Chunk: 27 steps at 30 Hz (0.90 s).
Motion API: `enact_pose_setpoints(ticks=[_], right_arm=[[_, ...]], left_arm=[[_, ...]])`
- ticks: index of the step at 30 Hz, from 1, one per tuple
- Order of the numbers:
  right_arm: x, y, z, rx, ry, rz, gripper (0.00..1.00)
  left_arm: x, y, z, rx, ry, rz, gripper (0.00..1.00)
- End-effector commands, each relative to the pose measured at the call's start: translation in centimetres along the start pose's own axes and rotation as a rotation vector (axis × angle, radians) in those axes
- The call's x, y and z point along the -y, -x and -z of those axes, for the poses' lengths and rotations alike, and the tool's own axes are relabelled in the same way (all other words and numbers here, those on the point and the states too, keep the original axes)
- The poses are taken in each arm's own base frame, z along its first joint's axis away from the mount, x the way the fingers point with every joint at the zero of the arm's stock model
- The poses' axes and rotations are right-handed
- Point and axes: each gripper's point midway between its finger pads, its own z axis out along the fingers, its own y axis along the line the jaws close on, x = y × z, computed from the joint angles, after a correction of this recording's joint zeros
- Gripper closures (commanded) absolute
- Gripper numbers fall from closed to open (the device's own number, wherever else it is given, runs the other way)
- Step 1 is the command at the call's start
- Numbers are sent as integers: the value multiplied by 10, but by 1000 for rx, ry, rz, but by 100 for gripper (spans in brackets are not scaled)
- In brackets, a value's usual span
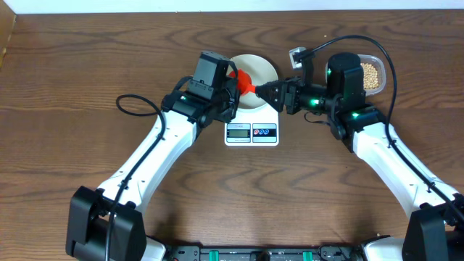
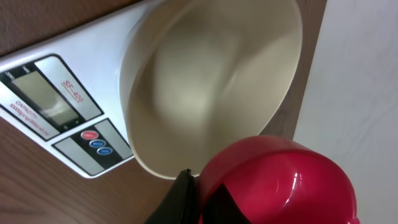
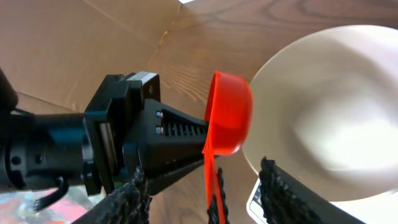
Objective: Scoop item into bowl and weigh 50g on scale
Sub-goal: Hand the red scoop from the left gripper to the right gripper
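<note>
The off-white bowl [image 1: 259, 67] stands on the white scale [image 1: 251, 133] and looks empty in the left wrist view [image 2: 211, 81] and the right wrist view [image 3: 329, 106]. A red scoop [image 1: 243, 82] hangs at the bowl's left rim between the two grippers. My left gripper [image 1: 233, 87] is shut on the scoop's cup [image 2: 280, 180]. My right gripper [image 1: 271, 90] is open, and the scoop's handle [image 3: 210, 180] runs between its spread fingers [image 3: 202, 177]. The beans [image 1: 371, 75] lie in a clear tub at the far right.
The scale's display and buttons [image 2: 56, 99] face the table's front. The clear tub [image 1: 380, 64] stands behind my right arm. A black cable [image 1: 134, 107] loops on the wood left of my left arm. The table's far edge lies just behind the bowl.
</note>
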Motion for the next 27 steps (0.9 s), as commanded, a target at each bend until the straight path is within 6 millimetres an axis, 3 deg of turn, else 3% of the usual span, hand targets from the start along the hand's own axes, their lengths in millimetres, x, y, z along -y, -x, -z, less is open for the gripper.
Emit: enact_pose_setpoints(ticks=[1, 4, 16, 19, 24, 26, 27], right_arm=[[3, -1, -5, -7, -24, -21, 55], [5, -4, -5, -18, -32, -34, 64], [8, -10, -5, -38, -44, -57, 79], [8, -10, -5, -38, -44, -57, 98], [8, -10, -5, -37, -44, -56, 99], [9, -10, -5, -36, -47, -57, 99], [9, -10, -5, -36, -48, -57, 99]], left_arm=[[1, -4, 0, -4, 0, 0, 93], [1, -5, 0, -4, 0, 0, 92], [-1, -4, 0, -3, 8, 1, 93], [-1, -4, 0, -3, 8, 1, 92], [-3, -4, 0, -2, 16, 1, 92], [-10, -3, 0, 3, 42, 5, 37], [-10, -2, 0, 10, 45, 6, 34]])
